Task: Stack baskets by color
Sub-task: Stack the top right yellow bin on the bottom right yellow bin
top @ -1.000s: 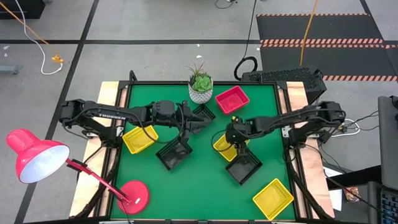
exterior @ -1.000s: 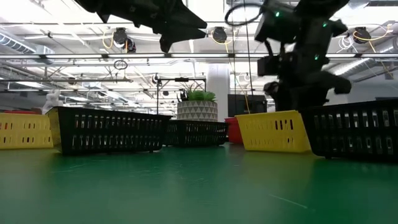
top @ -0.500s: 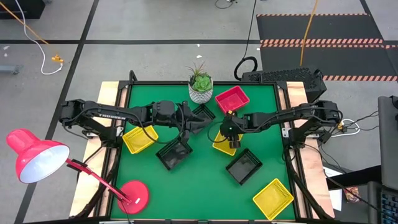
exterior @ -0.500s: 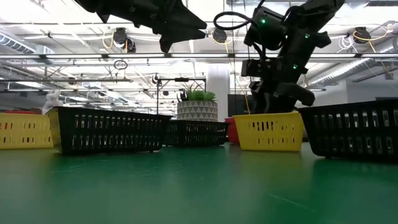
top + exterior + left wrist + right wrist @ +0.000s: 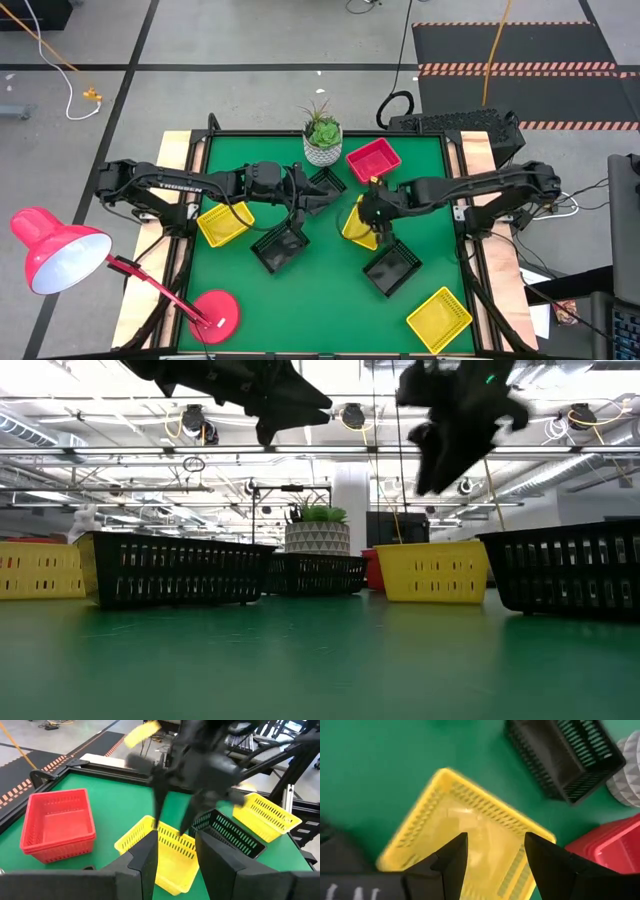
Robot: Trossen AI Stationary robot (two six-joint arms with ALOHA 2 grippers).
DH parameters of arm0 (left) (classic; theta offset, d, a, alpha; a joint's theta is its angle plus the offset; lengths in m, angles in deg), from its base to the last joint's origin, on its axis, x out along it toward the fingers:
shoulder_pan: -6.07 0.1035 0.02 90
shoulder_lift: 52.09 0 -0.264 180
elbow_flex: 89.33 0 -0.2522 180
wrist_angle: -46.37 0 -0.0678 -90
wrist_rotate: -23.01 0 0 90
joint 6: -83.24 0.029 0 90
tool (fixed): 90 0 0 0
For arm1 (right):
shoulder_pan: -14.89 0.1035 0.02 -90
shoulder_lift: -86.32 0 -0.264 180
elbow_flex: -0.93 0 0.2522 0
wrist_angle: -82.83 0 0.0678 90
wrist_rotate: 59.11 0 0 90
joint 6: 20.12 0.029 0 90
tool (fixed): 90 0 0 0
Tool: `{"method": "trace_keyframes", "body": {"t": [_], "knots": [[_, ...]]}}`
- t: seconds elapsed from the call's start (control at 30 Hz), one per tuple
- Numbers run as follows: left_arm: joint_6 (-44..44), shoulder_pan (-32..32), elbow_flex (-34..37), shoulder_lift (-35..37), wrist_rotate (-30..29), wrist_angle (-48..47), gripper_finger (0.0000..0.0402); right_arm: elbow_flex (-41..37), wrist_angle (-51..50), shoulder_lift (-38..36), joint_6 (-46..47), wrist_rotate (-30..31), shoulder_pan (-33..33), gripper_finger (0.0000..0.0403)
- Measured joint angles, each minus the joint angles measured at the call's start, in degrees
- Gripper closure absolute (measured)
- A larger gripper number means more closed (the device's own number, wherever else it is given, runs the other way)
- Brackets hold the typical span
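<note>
High view. My right tool (image 5: 375, 222) hangs over the yellow basket (image 5: 357, 226) at the middle of the green tabletop (image 5: 320, 300); I cannot tell from here how wide it stands. My left tool (image 5: 318, 197) is held near the tabletop's middle, between a black basket (image 5: 281, 247) and a second black basket (image 5: 329, 181) beside the white plant pot (image 5: 322, 150). A third black basket (image 5: 391, 267) lies just beside the middle yellow one. The red basket (image 5: 373, 160) sits near the far edge, another yellow basket (image 5: 225, 222) at the left, and a third yellow basket (image 5: 439, 319) at the near right corner.

Low view. My right tool (image 5: 440, 460) is raised clear above the yellow basket (image 5: 433, 571), which rests flat. My left tool (image 5: 290, 410) hangs high as well.

Left wrist view. My left tool (image 5: 175, 855) stands parted and holds nothing; beyond it lie the yellow basket (image 5: 167, 852) and the red basket (image 5: 57, 825).

Right wrist view. My right tool (image 5: 495, 857) stands parted and empty, directly above the yellow basket (image 5: 465, 840).
</note>
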Motion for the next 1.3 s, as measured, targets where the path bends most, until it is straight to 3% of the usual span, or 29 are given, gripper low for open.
{"method": "trace_keyframes", "body": {"t": [0.13,0.2,0.6,0.8,0.93,1.17,1.3], "knots": [[-0.3,-0.2,0.0,0.0,0.0,-0.4,0.0270,2.3,-13.2,0.2,-1.8,-0.1,4.0,0.0211],[-0.3,-0.2,0.0,0.0,0.0,-0.3,0.0270,1.5,-14.1,0.1,-1.9,0.0,4.7,0.0211],[-0.4,-0.6,0.0,0.0,0.1,-0.2,0.0270,-6.9,-7.9,0.2,-9.9,-1.6,3.1,0.0211],[-0.3,-0.5,0.0,0.0,0.1,-0.2,0.0270,-11.0,0.4,0.2,-13.6,-1.5,1.9,0.0214],[-0.3,-0.6,0.0,0.0,0.0,-0.2,0.0270,-13.1,4.3,0.2,-15.3,-2.3,1.5,0.0249],[-0.3,-0.6,0.0,0.0,0.0,-0.2,0.0270,-15.7,5.2,0.2,-15.7,-4.4,1.1,0.0385],[-0.3,-0.6,0.0,0.0,0.0,-0.2,0.0270,-15.3,5.6,0.2,-15.3,0.5,1.2,0.0391]]}}
